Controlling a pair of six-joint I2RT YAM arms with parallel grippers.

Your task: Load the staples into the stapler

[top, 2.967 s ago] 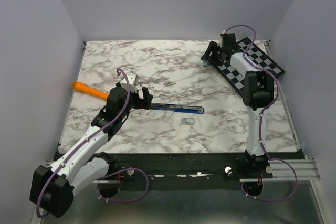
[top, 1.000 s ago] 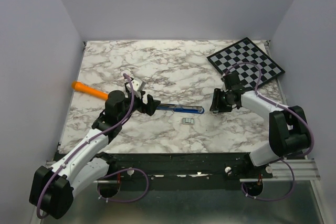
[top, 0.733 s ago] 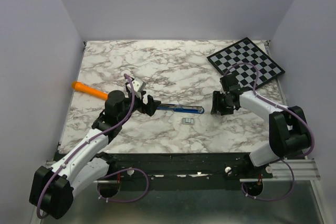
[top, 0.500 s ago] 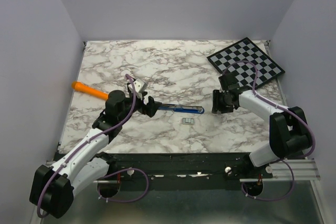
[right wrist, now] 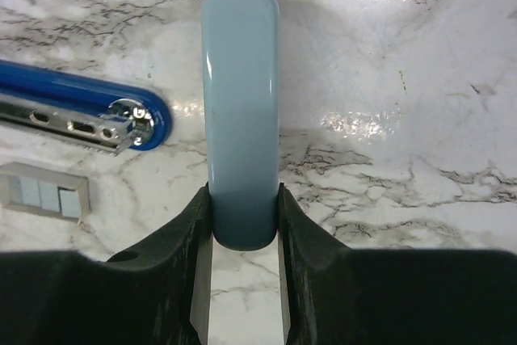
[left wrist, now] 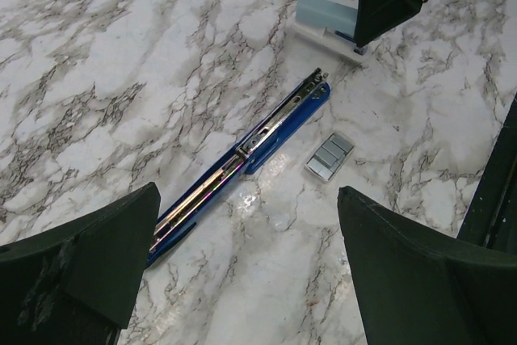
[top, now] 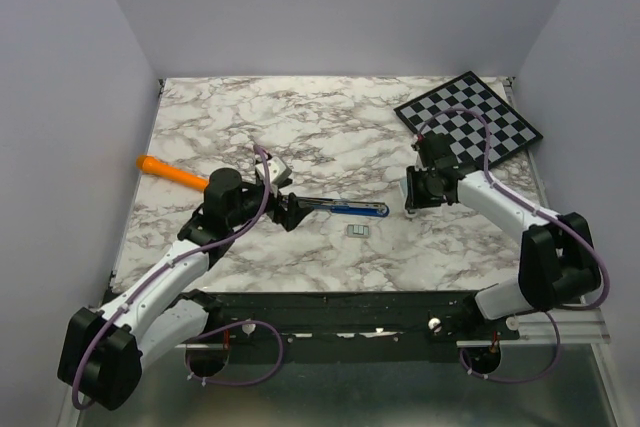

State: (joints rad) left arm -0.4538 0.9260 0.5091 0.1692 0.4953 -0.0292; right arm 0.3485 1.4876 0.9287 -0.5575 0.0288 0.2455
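So, L side first: my left gripper [top: 287,211] hangs well above the marble table [top: 330,137] w/ jaws spread wide, nothing btwn them. In the left wrist view each finger [left wrist: 89,268] sits at a bottom corner of the pic. The stapler base [left wrist: 250,147], dark blue w/ the silvery channel facing up, lies flat on the marble. It runs diagonally from near my L-hand finger up toward the far side. Its near end looks close to that finger in the pic, but they don't touch.

R side: my right gripper [right wrist: 242,199] is clamped on the light-blue top [right wrist: 240,103], one finger pressed on each long side near its end. The rest of the piece sticks out ahead of the fingers. It's apart from the base: the base's rounded tip, channel end showing, sits just to the L of it in the right wrist view, w/ a strip of marble btwn. Can't tell if the top rests on the table or is lifted.

The staples [left wrist: 329,156], a small flat grey block w/ a few segments, lie on the marble just beside the base's far end, not touching it, on the side nearer my bases.

An orange stick [top: 172,173] lies behind my L arm. A checkerboard [top: 470,119] sits at the far R corner.
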